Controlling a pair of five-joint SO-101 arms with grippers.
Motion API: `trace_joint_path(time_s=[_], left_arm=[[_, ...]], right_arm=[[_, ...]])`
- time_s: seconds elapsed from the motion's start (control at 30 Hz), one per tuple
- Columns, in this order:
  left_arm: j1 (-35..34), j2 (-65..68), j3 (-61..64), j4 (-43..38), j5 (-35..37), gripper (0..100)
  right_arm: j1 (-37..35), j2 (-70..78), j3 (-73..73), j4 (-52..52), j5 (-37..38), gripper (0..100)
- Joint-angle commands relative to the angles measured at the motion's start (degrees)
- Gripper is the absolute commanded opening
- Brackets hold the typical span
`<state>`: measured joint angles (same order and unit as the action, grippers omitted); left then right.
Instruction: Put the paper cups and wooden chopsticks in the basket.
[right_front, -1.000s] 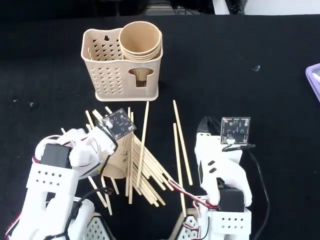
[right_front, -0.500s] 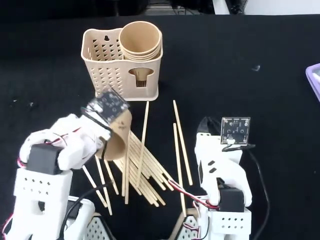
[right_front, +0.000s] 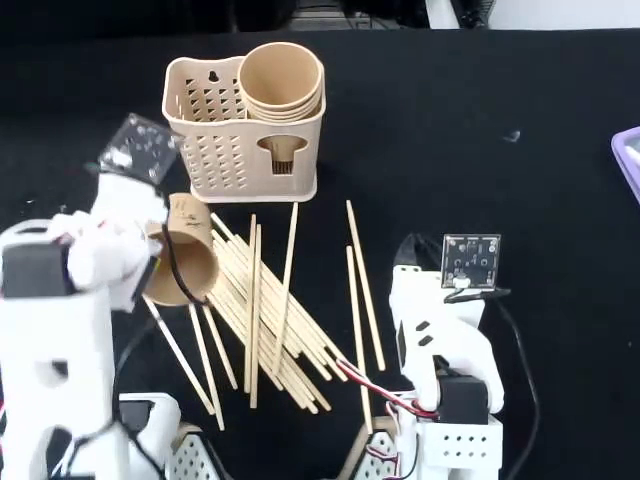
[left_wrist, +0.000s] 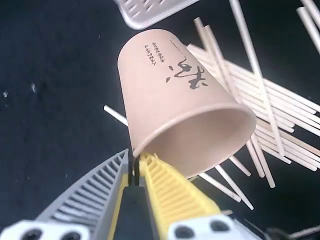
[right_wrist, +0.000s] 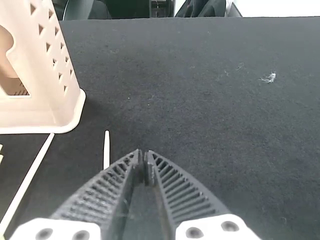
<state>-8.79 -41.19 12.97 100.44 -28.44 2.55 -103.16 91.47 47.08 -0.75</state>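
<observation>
The left hand (left_wrist: 134, 161) clamps the rim of a tan, dark-lettered paper cup (left_wrist: 175, 110), tipped sideways at the basket's (right_front: 215, 150) seven o'clock. The right hand (right_wrist: 143, 159) is pressed together, empty.

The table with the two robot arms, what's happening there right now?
The left gripper is pinching a paper cup by its rim, holding it tipped near the basket. A stack of cups already sits in the basket. The wooden chopsticks lie scattered in front of it. The right gripper is shut and empty.
</observation>
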Motion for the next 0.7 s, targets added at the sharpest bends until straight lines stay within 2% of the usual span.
trace_joint_path(time_s=[0.0, 0.3, 0.67], left_arm=[[-2.9, 7.2, -2.8, 0.5, 0.6, 3], [-13.1, 23.3, -7.6, 0.4, 0.4, 3], [-14.5, 34.0, -19.8, 0.3, 1.7, 3]], right_arm=[[-0.9, 0.6, -0.6, -1.2, -0.1, 2.5], [-0.9, 0.6, -0.6, -1.2, -0.1, 2.5], [-0.9, 0.6, -0.6, -1.2, -0.1, 2.5]])
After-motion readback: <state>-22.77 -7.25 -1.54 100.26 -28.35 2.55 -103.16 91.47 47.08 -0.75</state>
